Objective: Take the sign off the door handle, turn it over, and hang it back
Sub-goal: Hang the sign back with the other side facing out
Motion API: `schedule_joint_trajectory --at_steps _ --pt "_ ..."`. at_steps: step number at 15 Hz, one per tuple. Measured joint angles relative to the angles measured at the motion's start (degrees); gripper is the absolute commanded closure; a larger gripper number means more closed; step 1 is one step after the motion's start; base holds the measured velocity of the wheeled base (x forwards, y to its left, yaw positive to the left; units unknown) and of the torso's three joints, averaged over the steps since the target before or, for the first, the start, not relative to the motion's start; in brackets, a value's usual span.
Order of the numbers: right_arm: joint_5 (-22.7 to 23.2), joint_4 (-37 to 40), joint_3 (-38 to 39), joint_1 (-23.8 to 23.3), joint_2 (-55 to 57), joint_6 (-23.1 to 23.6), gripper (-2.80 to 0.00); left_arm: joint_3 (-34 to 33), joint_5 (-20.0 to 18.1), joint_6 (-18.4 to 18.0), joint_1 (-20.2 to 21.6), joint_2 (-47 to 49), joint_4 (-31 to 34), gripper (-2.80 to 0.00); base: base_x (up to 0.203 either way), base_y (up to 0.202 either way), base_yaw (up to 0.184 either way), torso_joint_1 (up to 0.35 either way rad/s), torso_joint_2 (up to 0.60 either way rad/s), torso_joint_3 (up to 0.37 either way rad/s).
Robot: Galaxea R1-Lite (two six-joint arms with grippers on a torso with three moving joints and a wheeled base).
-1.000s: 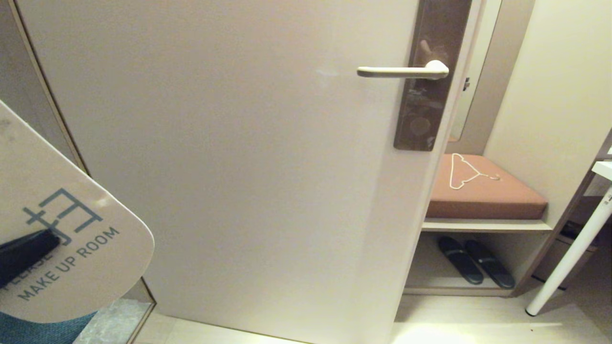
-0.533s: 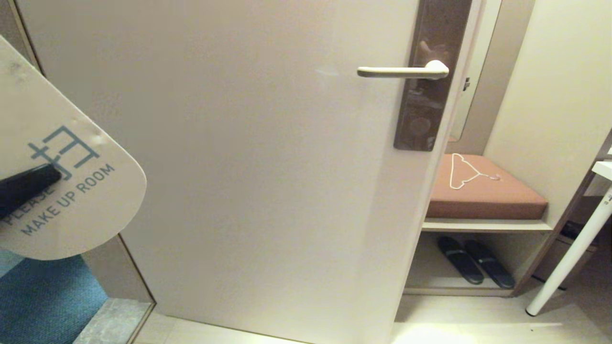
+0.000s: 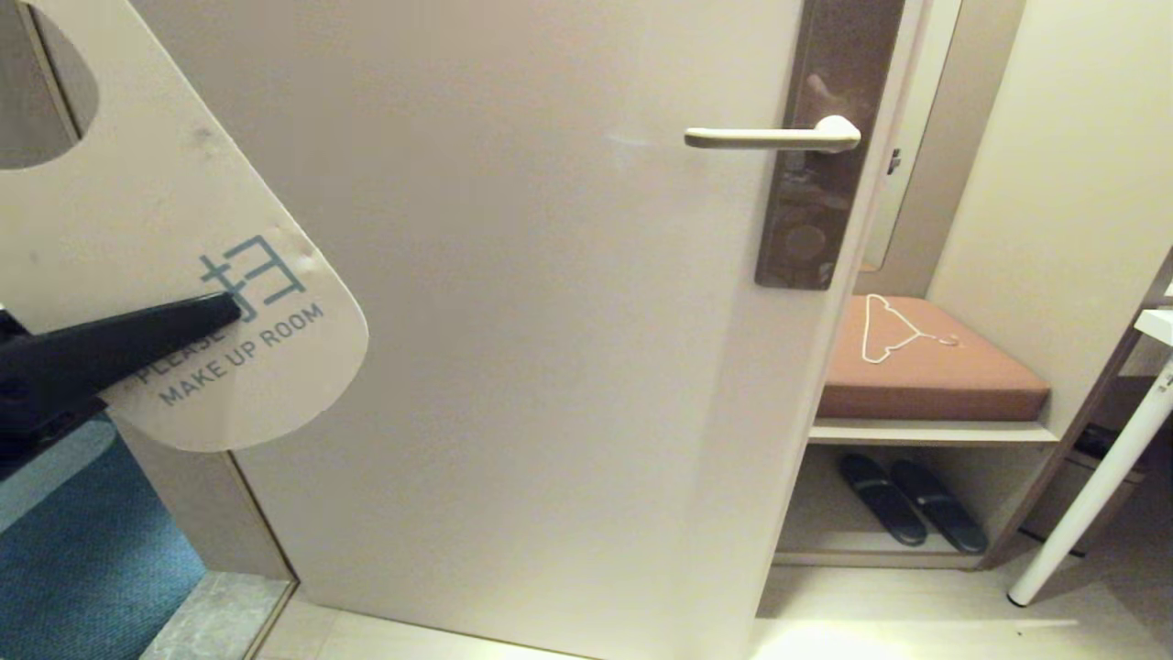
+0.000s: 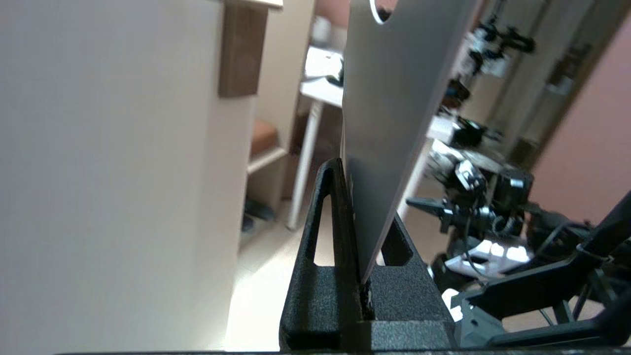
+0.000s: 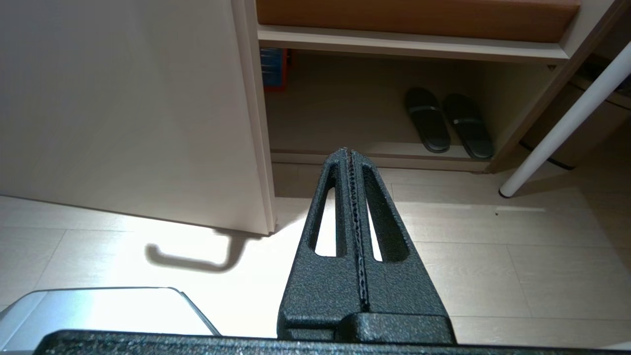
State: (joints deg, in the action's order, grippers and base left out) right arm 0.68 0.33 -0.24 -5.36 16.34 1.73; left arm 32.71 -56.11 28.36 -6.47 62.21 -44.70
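**Sign in the left gripper, well short of the handle**

While the door handle (image 3: 772, 137) sits bare at about two o'clock in the head view, the sign (image 3: 174, 229) is at nine to ten o'clock, well apart from it and tilted, its white MAKE UP ROOM face toward the camera. The left gripper (image 3: 215, 312) has its fingers clamped flat on the card's lower, rounded end, just over the printed characters; the left wrist view shows the card edge-on between the two pads.

The sign looks thin, light and stiff, a flat card that holds its shape from one pinch. It is probably smooth, so it could pivot or slip in a narrow grip. Holding the lettered end seems right: it leaves the oval hole (image 3: 46, 92), at the upper end near eleven o'clock, free to go over the lever's tip.

The left arm enters from eight o'clock, fingers pointing up and rightward. The right gripper (image 5: 351, 153) is parked low, empty, fingers pressed together, aimed at the floor near the slippers (image 5: 448, 125).
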Motion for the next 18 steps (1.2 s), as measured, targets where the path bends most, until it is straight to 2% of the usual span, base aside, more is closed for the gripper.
schedule_joint_trajectory --at_steps 3,6,9,13,18 --pt "0.0 0.0 0.0 0.0 0.0 0.0 0.0 4.2 -2.0 -1.0 -0.1 6.5 -0.1 0.0 0.0 0.0 0.0 0.0 0.0 0.0" --pt "0.0 0.0 0.0 0.0 0.0 0.0 0.0 10.2 -2.4 -4.2 -0.4 14.0 0.1 0.0 0.0 0.0 0.0 0.0 0.0 0.0" --pt "0.0 0.0 0.0 1.1 -0.1 0.0 0.0 13.3 -1.5 -6.7 -2.3 18.8 0.5 0.0 0.0 0.0 0.0 0.0 0.0 0.0" --pt "0.1 0.0 0.0 4.0 -7.5 -0.1 0.0 15.5 2.8 -11.3 -5.7 22.0 2.8 0.0 0.0 0.0 0.0 0.0 0.0 0.0" --pt "0.3 1.1 -0.4 5.2 -15.2 -0.2 0.0 18.1 3.0 -11.5 -6.4 23.5 3.9 0.0 0.0 0.0 0.0 0.0 0.0 0.0"
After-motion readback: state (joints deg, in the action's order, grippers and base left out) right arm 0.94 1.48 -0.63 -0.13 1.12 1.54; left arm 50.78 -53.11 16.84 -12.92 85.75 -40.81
